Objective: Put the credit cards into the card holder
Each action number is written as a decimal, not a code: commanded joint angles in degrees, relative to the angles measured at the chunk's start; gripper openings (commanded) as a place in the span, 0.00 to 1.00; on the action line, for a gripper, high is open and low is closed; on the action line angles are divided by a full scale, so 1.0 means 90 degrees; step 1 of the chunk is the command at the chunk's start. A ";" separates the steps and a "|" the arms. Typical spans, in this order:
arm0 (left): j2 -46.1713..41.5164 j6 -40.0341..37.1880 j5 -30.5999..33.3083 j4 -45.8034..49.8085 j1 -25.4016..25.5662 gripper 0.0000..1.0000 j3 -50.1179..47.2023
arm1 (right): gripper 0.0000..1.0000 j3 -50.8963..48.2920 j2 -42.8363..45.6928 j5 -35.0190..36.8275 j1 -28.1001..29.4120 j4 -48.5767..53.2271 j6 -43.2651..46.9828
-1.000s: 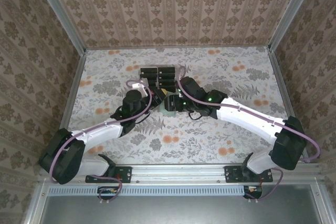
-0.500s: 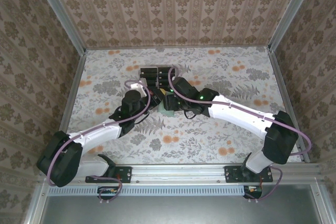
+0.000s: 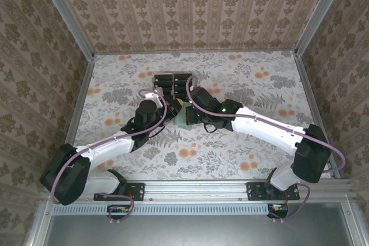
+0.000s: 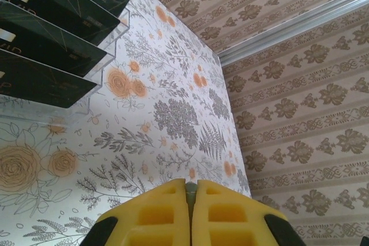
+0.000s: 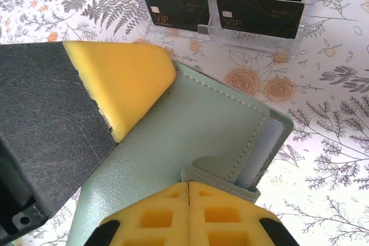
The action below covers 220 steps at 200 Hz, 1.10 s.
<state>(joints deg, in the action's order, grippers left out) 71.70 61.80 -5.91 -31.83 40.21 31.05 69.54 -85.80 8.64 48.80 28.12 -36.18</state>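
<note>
pinching of card holder (image 5: 196, 136) flap by closed right gripper (image 5: 189, 185) noted; left gripper (image 4: 190, 184) shut. credit cards (image 5: 176, 10) are left in rack (image 5: 202, 30), none inserted.

A clear plastic slotted rack (image 5: 253, 42) stands towards the far side of the white floral-printed tabletop (image 3: 259, 142). Beige damask-patterned wallpaper walls (image 3: 196, 10) enclose the table.

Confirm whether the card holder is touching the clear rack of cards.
Apart. The right wrist view shows a strip of floral table between the card holder's upper edge and the clear rack's front.
</note>
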 commanded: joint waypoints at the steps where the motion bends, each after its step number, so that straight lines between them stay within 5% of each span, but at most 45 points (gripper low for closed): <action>1: -0.0210 -0.0138 0.0217 -0.0005 -0.0023 0.00 0.0008 | 0.00 -0.0354 0.0308 0.0282 -0.0231 0.0399 -0.0116; 53: -0.0199 -0.0250 0.0265 0.0207 0.0000 0.00 -0.0056 | 0.00 -0.0591 0.0491 -0.0244 -0.0374 0.0009 -0.0041; 77: -0.0194 -0.0304 0.0366 0.0304 0.0010 0.21 -0.0262 | 0.00 -0.0665 0.0481 -0.0553 -0.0418 -0.0111 0.0071; 146: -0.0042 -0.0470 0.0584 0.0518 0.0005 0.62 -0.0842 | 0.00 -0.0829 0.0120 -0.1327 -0.0430 -0.0467 0.0178; 175: -0.0038 -0.0700 0.0522 0.0879 -0.0002 0.73 -0.0798 | 0.00 -0.0831 0.0156 -0.1384 -0.0427 -0.0449 0.0123; 220: 0.0068 -0.0783 0.0369 0.1226 0.0005 0.77 -0.0672 | 0.00 -0.1136 0.0307 -0.1000 -0.0590 -0.0350 0.0004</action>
<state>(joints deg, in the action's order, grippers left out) 71.53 56.62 -1.72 -23.53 40.10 23.79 62.11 -84.20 -2.09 45.08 24.69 -35.29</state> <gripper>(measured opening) 0.764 0.043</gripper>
